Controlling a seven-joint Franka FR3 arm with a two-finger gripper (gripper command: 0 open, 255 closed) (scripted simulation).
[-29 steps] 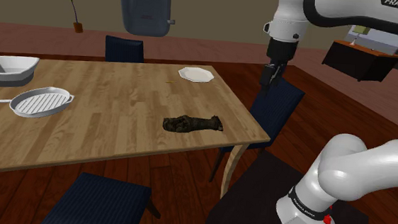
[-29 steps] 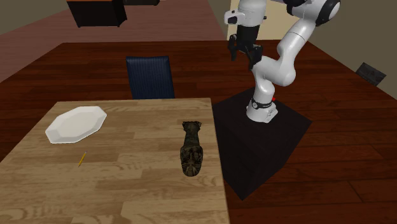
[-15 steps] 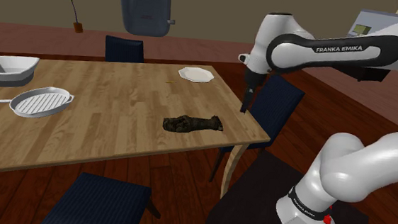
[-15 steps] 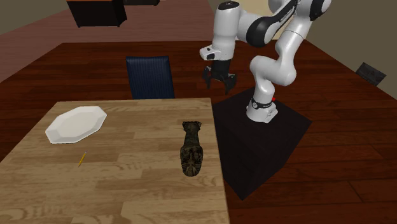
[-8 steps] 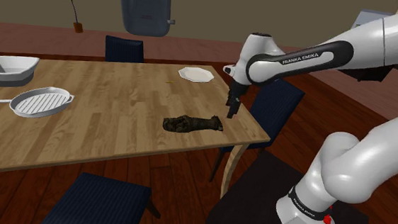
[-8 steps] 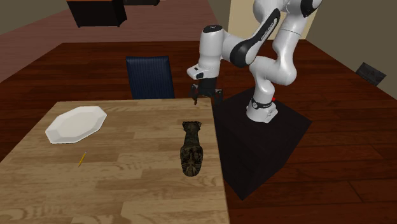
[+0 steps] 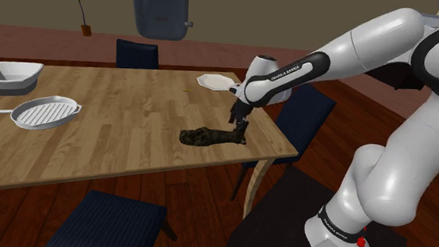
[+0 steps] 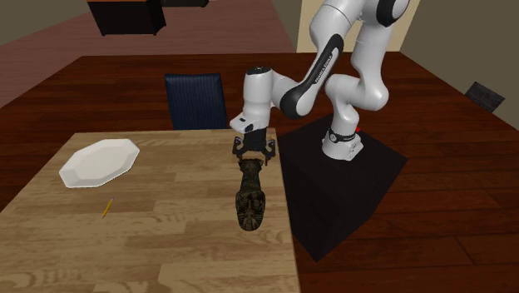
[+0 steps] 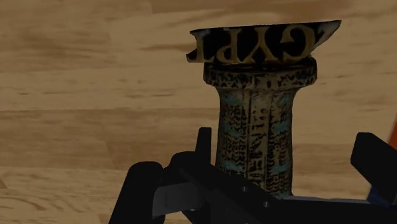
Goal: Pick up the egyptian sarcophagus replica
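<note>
Now we count one dark sarcophagus replica [image 7: 213, 136], one white plate [image 7: 216, 82], one white baking dish [image 7: 9, 76] and one white ridged pan [image 7: 46, 112] on the wooden tabletop [image 7: 114, 151]. The replica lies flat near the tabletop's edge by the stand [image 8: 358, 196], and the end effector [image 8: 252, 156] hangs over its narrow foot end — fingers spread wide either side, gripping nothing. Half a second ago it stood higher, off beside that edge.
</note>
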